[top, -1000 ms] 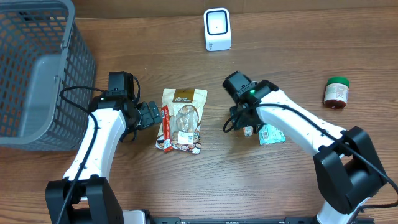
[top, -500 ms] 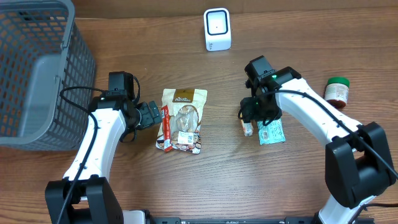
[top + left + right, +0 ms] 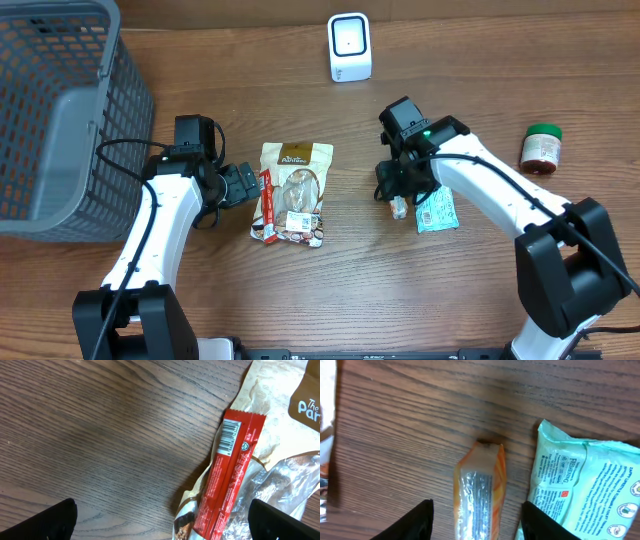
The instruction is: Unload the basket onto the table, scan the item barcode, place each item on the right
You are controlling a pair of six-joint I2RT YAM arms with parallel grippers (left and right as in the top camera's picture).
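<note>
The right gripper [image 3: 476, 510] hangs over the small orange packet [image 3: 480, 491] with its jaws half spread, a finger on each side and bare wood showing between. It seems not to touch the wrapper, though the fingertips run off the bottom edge. The packet lies flat on the table [image 3: 400, 290], just beside a teal pouch [image 3: 580, 485] and well apart from the white scanner [image 3: 349, 47]. The left gripper [image 3: 161, 510] stands wide open and empty by a red bar [image 3: 232, 472] lying on a brown snack bag [image 3: 293, 160]
</note>
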